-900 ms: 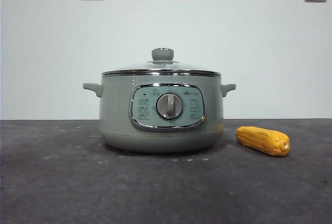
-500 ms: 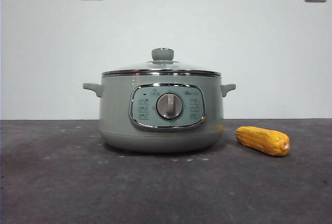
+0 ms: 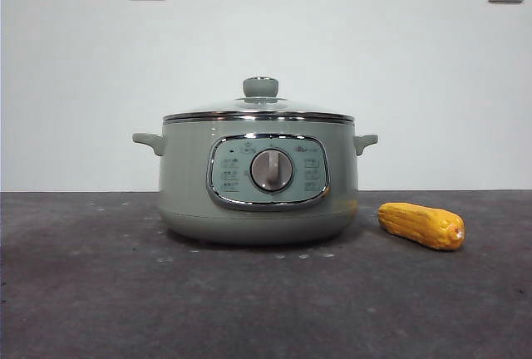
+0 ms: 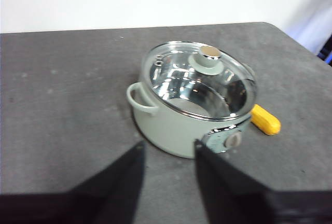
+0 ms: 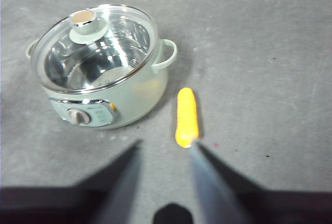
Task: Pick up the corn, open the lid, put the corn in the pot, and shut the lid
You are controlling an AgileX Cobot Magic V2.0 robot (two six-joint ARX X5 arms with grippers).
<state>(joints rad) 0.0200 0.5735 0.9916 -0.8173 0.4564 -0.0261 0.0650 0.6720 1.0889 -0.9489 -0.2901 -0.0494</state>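
Right claw (image 5: 163, 149) is spread, empty, high over the dark grey counter (image 5: 270, 53), nearest the stubby yellow-orange corn cob (image 5: 187, 116). Left claw (image 4: 168, 149) also spread, empty, facing the sage-green round cooker pot (image 4: 171, 128).

Risk: the cob rolls if pinched off-centre, and it lies just beside the pot wall. Glass lid with green knob (image 4: 209, 60) is seated. The counter's outer side is open room.

Pot (image 3: 259, 178) sits mid-table (image 3: 83, 292) with the lid (image 3: 259, 108) on, blocking the opening; knob free above. Corn (image 3: 421, 225) lies just beside the pot's handle side, apart from it, bare table all around. Both grippers high, jaws apart, nothing between.
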